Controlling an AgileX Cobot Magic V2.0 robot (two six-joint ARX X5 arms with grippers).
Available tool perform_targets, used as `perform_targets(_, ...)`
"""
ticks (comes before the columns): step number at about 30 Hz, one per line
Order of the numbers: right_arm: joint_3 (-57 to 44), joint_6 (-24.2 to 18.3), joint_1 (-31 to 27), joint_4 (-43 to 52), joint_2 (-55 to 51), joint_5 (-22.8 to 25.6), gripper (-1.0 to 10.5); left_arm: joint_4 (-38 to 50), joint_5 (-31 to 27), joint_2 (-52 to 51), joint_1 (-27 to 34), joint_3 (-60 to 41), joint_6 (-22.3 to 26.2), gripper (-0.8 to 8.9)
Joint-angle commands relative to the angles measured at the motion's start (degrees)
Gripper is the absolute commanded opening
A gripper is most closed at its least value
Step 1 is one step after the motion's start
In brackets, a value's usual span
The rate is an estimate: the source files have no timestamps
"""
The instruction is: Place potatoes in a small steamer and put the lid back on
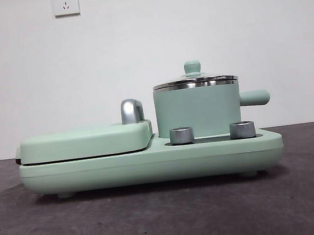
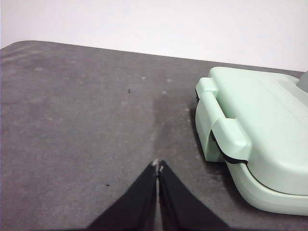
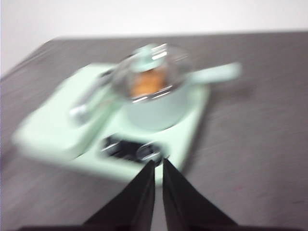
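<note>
Both my claws, left claw (image 2: 158,166) and right claw (image 3: 158,162), clenched empty; ahead of the right, potato (image 3: 147,82) sits inside steamer (image 1: 198,111), fragile, slippery glass lid (image 1: 194,81) seated; grasp by knob.

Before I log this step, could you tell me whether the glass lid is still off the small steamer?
No, the glass lid sits on the small steamer, its steel rim flush on the pot's rim in the front view.

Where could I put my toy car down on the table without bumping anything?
The dark table is bare in front of the green cooker base, and bare beside its griddle cover, near the left gripper. The crowded part is on the base: the small steamer with its lid on, two knobs and the chrome handle.
</note>
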Motion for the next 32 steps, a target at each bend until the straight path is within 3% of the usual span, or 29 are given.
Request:
perform_targets(1,-8.5,-3.5,-5.4,10.1,-3.0,1.4,0.2,0.7,-0.2,-0.1,0.0,-1.0,-0.2,0.06)
perform_targets(6,-26.4,-6.7,-12.6,27.0,-10.3,3.3,0.2,0.7,-0.2,-0.1,0.0,-1.0,-0.2,0.06)
perform_targets(10,-35.5,-6.9,-14.3,33.6,-14.4,6.8,0.2,0.7,-0.2,-0.1,0.0,-1.0,-0.2,0.06)
perform_targets(14,-40.5,-7.9,-14.3,34.2,-17.2,10.1,0.2,0.7,-0.2,-0.1,0.0,-1.0,-0.2,0.06)
perform_targets(32,-45.1,-11.5,-14.3,33.3,-21.5,10.0,0.2,0.7,-0.2,-0.1,0.0,-1.0,-0.2,0.06)
